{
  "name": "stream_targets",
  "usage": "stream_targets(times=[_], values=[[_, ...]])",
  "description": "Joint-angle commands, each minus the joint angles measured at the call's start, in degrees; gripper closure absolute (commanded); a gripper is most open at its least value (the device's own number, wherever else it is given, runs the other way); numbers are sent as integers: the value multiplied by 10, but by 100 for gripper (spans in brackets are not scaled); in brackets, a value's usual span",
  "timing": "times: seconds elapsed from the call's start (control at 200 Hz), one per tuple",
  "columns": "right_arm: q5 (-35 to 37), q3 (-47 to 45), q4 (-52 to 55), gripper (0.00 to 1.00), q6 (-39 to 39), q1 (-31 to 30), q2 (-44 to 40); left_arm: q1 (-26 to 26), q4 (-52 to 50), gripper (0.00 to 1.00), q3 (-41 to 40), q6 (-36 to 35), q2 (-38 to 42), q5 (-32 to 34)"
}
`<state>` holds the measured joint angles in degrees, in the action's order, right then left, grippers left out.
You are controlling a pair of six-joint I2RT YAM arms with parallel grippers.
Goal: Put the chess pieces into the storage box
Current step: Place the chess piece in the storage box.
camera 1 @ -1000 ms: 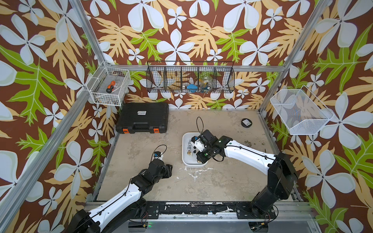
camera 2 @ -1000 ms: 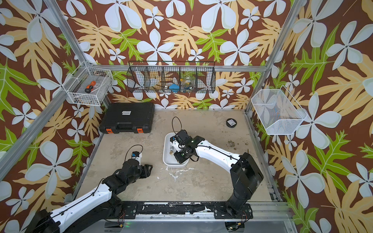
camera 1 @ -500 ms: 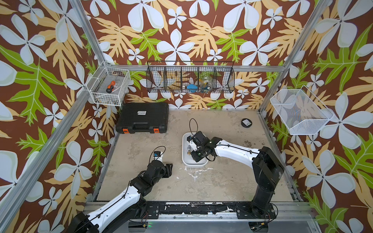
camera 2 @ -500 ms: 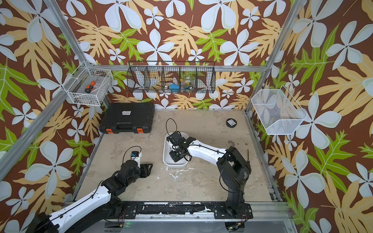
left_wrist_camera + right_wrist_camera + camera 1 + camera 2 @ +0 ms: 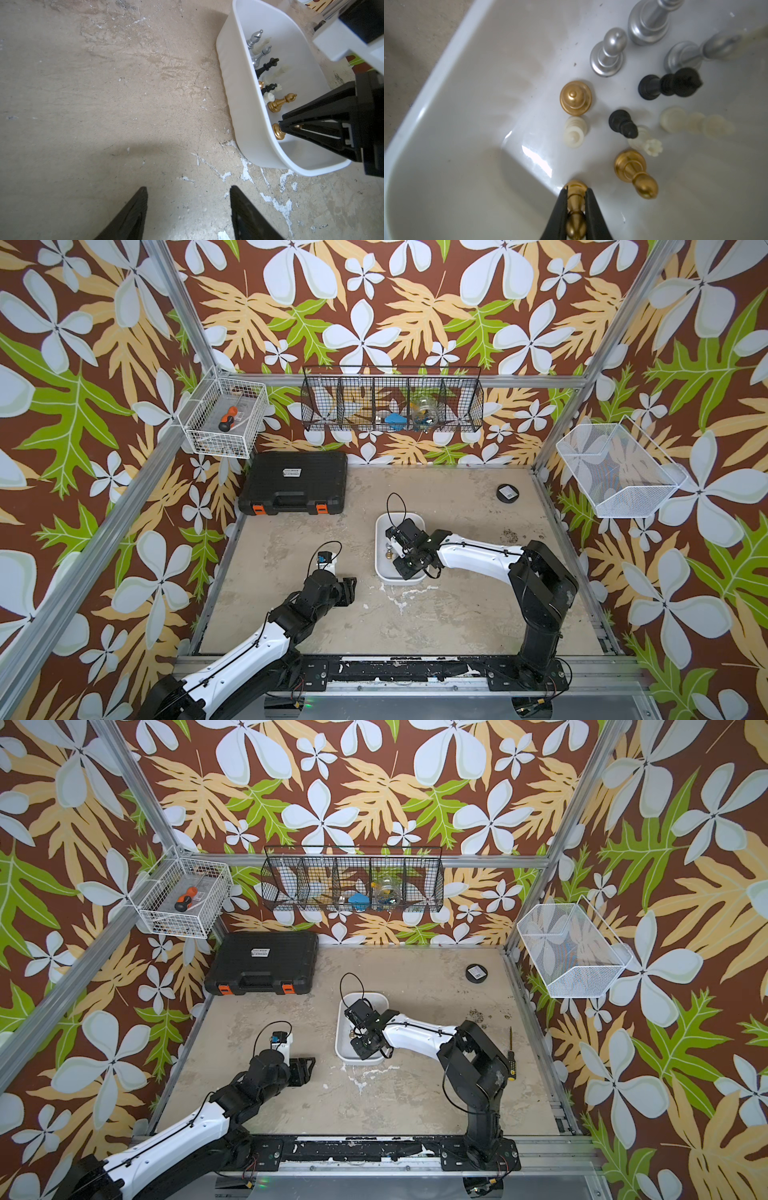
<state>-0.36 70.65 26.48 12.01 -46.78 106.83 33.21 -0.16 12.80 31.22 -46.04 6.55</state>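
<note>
- The right hand (image 5: pixel 576 190) is gripping a gold piece (image 5: pixel 576 209) by its stem, inside the box (image 5: pixel 446 116) near a rounded corner.
- The other pieces (image 5: pixel 609 54), silver, gold, black and cream, are sitting on the box floor, just beside the held one.
- The left hand (image 5: pixel 188 188) is hanging open over the bare bench (image 5: pixel 83 83), holding nothing.
- In a top view the box (image 5: pixel 399 518) is lying at two o'clock from the left hand, apart.

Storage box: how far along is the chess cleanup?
Done: about ten chess pieces, silver, gold, black and cream, sit in the storage box. In hand: right claw shut on a gold piece low inside the box. Remaining: release it; no loose pieces show on the table. The left claw is open, empty.
</note>
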Motion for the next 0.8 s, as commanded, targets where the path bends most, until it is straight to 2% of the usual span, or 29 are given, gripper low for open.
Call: stream_targets(times=[0.0, 0.335, 0.796], values=[[18, -2, -18, 89, 6, -3, 4, -1, 10, 35, 2, -6, -2, -8], [66, -11, -37, 89, 11, -12, 6, -1, 10, 34, 2, -6, -4, -12], [69, -11, -45, 85, 12, -13, 21, -1, 10, 34, 2, -6, -3, -16]])
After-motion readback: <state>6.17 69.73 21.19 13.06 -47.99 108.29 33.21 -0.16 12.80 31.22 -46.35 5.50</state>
